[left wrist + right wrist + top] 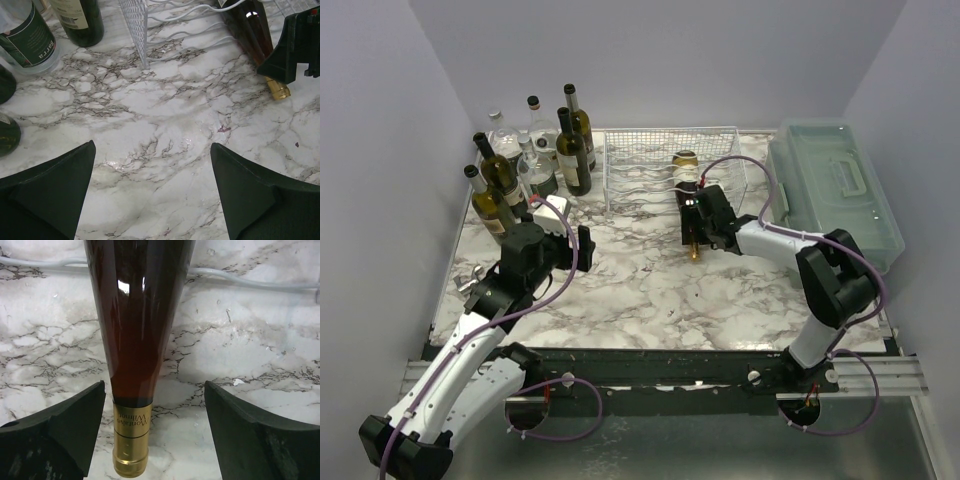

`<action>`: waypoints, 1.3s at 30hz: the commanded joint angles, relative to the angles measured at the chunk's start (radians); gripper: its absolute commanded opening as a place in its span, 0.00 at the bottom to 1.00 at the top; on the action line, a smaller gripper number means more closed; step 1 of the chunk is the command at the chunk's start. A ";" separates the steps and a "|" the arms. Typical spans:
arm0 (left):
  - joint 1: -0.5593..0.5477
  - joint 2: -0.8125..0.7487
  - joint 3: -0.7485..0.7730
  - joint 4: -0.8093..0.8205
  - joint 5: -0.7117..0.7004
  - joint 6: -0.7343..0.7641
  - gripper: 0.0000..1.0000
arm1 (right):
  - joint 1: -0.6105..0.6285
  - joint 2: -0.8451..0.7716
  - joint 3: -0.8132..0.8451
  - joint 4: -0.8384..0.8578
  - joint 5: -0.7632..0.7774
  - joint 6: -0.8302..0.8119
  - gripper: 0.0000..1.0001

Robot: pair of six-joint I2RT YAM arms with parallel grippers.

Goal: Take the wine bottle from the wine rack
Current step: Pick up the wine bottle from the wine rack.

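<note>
**Fig.** Marble table (pixel 650 290) with the wine rack (pixel 655 150) at upper centre of the top view. The wine bottle (pixel 686 172) lies in a cradle of the rack, its neck and gold capsule projecting toward the bottom of the frame. The right gripper (pixel 155 390) straddles the neck, jaws apart with a gap on each side. Judged best practice: centre the neck, close just above the capsule, then draw straight out along the cradle, clear of the wires. The right arm reaches forward, elbow bent at right. The left gripper (pixel 152 147) hangs spread wide over the marble, centre left.
</note>
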 commanded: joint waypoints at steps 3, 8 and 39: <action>0.004 -0.011 -0.014 0.011 -0.024 0.012 0.98 | 0.005 0.052 0.034 0.061 0.041 0.007 0.76; 0.004 -0.013 -0.014 0.012 -0.022 0.012 0.98 | 0.005 0.082 0.040 0.067 0.033 0.000 0.70; 0.007 -0.021 -0.016 0.014 -0.019 0.014 0.98 | 0.005 0.067 -0.011 0.093 0.000 -0.038 0.25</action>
